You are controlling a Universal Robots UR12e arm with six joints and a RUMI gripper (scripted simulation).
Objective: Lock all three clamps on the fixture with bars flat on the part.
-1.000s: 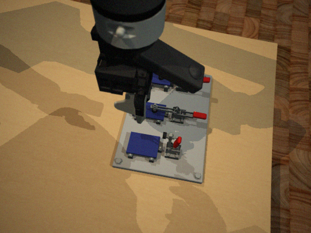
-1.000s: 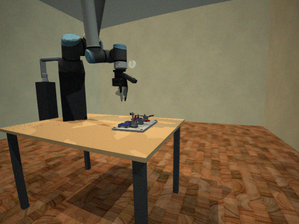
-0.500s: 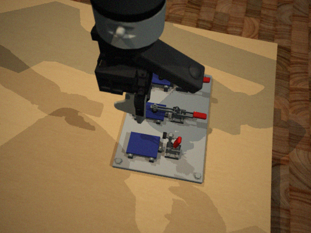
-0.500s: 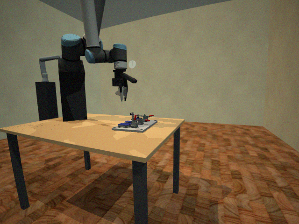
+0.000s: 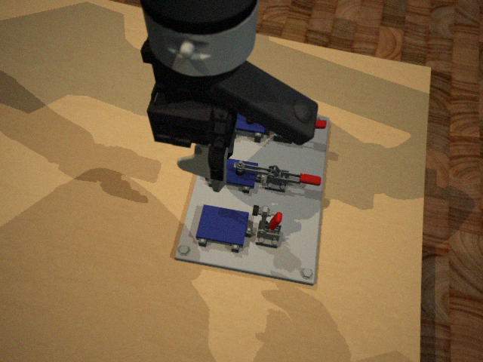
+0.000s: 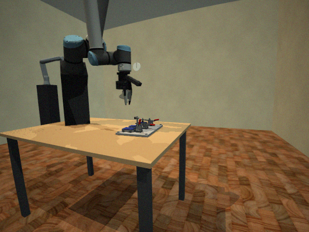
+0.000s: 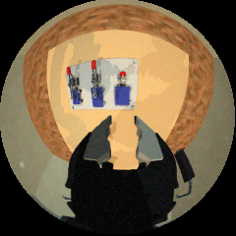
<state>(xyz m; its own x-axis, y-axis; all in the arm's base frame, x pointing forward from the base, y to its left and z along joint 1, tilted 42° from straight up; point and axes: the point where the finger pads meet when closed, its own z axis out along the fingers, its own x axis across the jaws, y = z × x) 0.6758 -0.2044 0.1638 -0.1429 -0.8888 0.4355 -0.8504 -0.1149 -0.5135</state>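
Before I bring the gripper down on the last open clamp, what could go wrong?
1. The near clamp's handle stands upright beside its raised bar; coming down off-line could hit the bar, not the handle.
2. The fingers stand only partly apart and hold nothing, so a push may slip off the red grip.
3. The middle handle lies flat, and the far one is half hidden; either could be unlocked.

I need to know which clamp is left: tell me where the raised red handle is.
In the top view the raised red handle stands on the nearest clamp on the grey fixture plate, just right of the uncovered blue part.
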